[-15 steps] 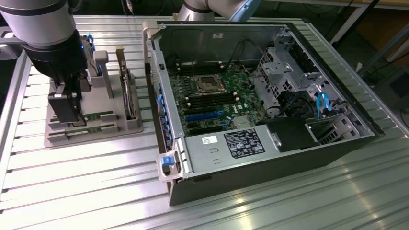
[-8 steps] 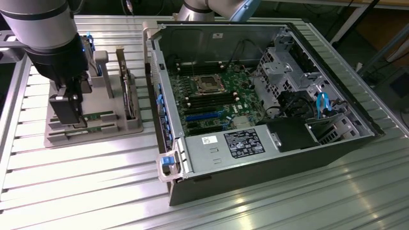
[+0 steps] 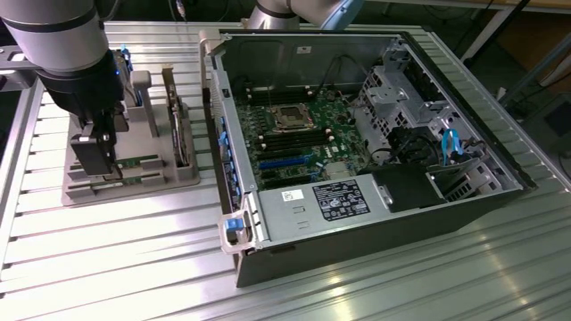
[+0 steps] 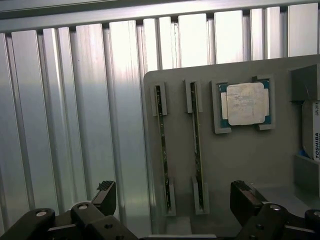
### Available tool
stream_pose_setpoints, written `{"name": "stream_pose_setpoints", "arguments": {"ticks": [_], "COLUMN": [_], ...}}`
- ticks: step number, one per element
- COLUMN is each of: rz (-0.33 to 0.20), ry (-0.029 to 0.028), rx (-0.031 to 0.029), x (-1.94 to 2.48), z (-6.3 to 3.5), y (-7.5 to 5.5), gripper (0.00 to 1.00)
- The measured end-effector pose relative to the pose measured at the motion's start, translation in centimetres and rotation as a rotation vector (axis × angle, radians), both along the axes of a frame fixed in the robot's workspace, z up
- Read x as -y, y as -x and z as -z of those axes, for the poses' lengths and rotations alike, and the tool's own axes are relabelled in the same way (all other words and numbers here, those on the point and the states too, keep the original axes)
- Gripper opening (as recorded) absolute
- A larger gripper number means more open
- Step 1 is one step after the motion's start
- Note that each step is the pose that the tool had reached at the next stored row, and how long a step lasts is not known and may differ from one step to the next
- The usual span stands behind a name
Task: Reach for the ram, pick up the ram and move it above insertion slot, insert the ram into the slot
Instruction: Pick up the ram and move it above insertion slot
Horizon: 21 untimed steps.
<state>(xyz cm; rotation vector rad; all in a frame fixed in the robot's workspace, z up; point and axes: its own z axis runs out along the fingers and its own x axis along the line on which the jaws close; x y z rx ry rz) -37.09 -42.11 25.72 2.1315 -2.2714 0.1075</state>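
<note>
Two ram sticks stand on edge in a grey holder (image 4: 240, 165), seen as thin dark strips: one ram (image 4: 162, 150) and a second ram (image 4: 196, 150) beside it. My gripper (image 4: 175, 200) hangs above their near ends, open, with one finger (image 4: 106, 192) outside the holder's edge and the other finger (image 4: 244, 197) past the second stick. Nothing is between the fingers. In the exterior view the gripper (image 3: 96, 160) sits low over the holder (image 3: 125, 184) at the left. The black memory slots (image 3: 295, 139) lie on the motherboard inside the open computer case (image 3: 357, 200).
A processor chip (image 4: 245, 103) and a labelled hard drive (image 4: 312, 132) also rest in the holder. An upright card with a metal bracket (image 3: 178, 127) stands beside the gripper. On the motherboard sit the square processor socket (image 3: 290, 115) and a blue expansion socket (image 3: 281, 162). Ribbed aluminium table (image 3: 116, 254) surrounds everything.
</note>
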Motion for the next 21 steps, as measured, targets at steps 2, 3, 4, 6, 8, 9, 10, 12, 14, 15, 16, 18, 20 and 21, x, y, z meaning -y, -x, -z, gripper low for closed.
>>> {"name": "stream_pose_setpoints", "arguments": {"ticks": [2, 3, 4, 6, 8, 9, 10, 12, 14, 15, 16, 18, 20, 21], "rz": [0.0, 0.0, 0.0, 0.0, 0.0, 0.0, 0.0, 0.0, 0.0, 0.0, 0.0, 0.0, 0.0, 0.0], "ry": [0.0, 0.0, 0.0, 0.0, 0.0, -0.0001, 0.0, -0.0003, -0.0001, 0.0, 0.0, 0.0, 0.0, 0.0], "rx": [0.0, 0.0, 0.0, 0.0, 0.0, 0.0, 0.0, 0.0005, 0.0001, 0.0, 0.0, 0.0, 0.0, 0.0001], "x": [0.0, 0.0, 0.0, 0.0, 0.0, 0.0, 0.0, 0.0, 0.0, 0.0, 0.0, 0.01, 0.01, 0.01], "z": [0.0, 0.0, 0.0, 0.0, 0.0, 0.0, 0.0, 0.19, 1.12, 1.33, 1.56, 1.88, 1.88, 1.89], "y": [0.0, 0.0, 0.0, 0.0, 0.0, 0.0, 0.0, 0.0, 0.0, 0.0, 0.0, 0.0, 0.0, 0.0], "gripper": [0.99, 0.99, 0.99, 0.99, 0.84, 0.73, 0.6, 0.54, 0.54, 0.54, 0.54, 0.54, 0.54, 0.54]}}
